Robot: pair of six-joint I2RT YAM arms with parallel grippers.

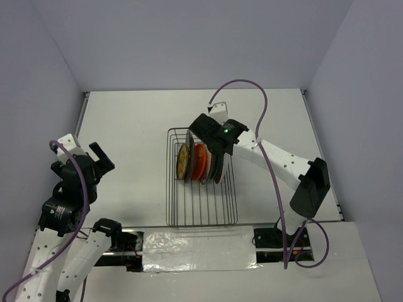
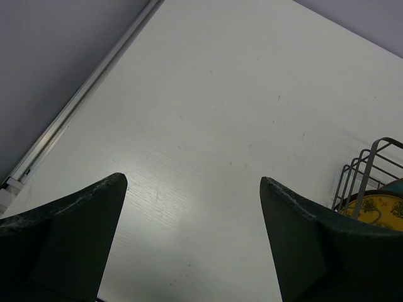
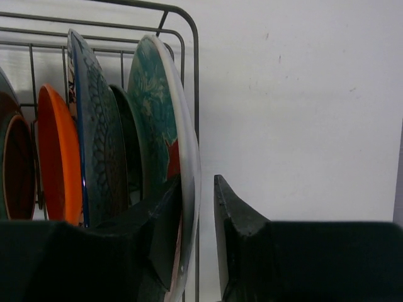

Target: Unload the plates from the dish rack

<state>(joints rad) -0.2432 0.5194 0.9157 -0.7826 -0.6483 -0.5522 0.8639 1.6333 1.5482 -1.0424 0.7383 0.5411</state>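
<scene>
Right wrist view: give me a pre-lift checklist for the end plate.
1. Right gripper straddles the teal plate at its rim: ok.
2. Jaws shut on it: not ok, a gap shows beside the outer finger.
3. Inner finger clear of the next plate: cannot tell.
4. Plate seated in the rack: ok.
5. Left gripper open, away from the rack: ok.

Dim, uneven light, soft sheen on the table (image 2: 189,214), wrist foregrounds slightly blurred.
</scene>
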